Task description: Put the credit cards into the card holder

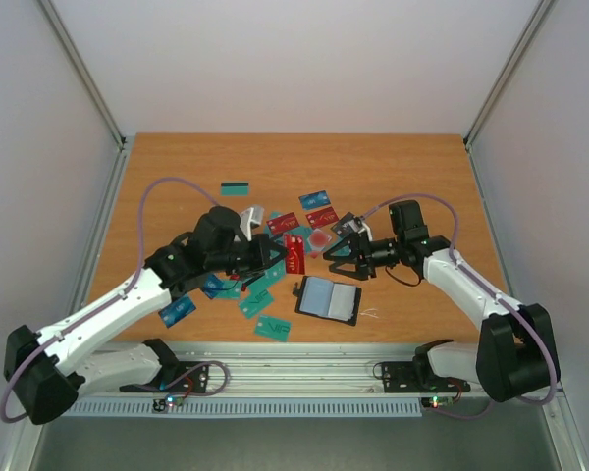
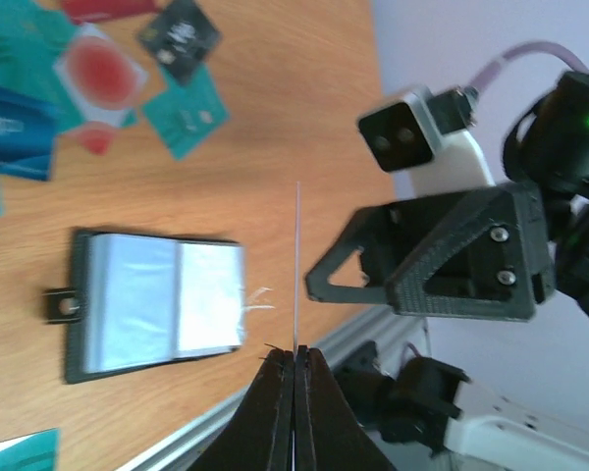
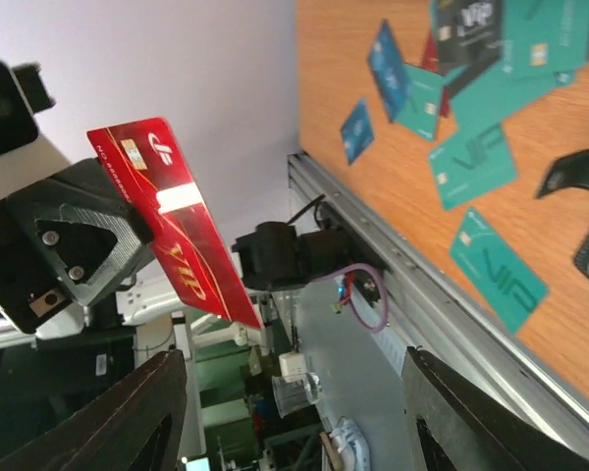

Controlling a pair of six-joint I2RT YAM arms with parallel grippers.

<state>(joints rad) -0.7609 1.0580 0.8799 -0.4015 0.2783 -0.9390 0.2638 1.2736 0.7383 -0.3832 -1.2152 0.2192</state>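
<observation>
My left gripper (image 1: pixel 278 257) is shut on a red credit card (image 1: pixel 294 253) and holds it above the table. The left wrist view shows that card edge-on as a thin line (image 2: pixel 296 265) rising from the closed left gripper (image 2: pixel 294 355). My right gripper (image 1: pixel 339 257) faces it, open, with nothing between its fingers (image 3: pixel 147 412). From the right wrist the red card (image 3: pixel 172 226) hangs apart from those fingers. The black card holder (image 1: pixel 327 299) lies open on the table below, clear pockets up (image 2: pixel 152 304). Several teal, blue, red and dark cards (image 1: pixel 254 302) lie scattered.
Loose cards spread from the table's middle toward the near left: a teal one (image 1: pixel 272 329) by the front edge, a blue one (image 1: pixel 177 311), another teal one (image 1: pixel 236 188) farther back. A metal rail (image 1: pixel 304 353) runs along the near edge.
</observation>
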